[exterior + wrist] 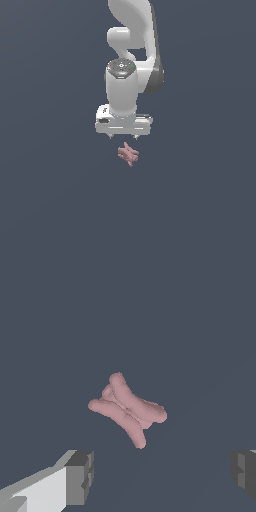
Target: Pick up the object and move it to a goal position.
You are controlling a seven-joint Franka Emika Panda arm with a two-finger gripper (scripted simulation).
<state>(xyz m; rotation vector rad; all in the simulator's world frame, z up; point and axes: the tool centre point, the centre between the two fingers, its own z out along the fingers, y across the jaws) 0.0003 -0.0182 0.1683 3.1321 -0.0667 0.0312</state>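
The object (128,154) is a small dusty-pink jack-like thing with stubby crossing prongs, lying on the dark grey ground. In the wrist view the object (128,408) sits near the middle of the picture. My white gripper (123,137) hangs just above and slightly behind it in the exterior view, much larger than the object. The gripper (162,473) is open: its two dark fingertips (80,476) stand far apart with nothing between them. The object lies apart from both fingertips and touches neither.
A flat dark grey ground (50,200) fills both views. The white arm (131,45) rises from the gripper to the top edge of the exterior view.
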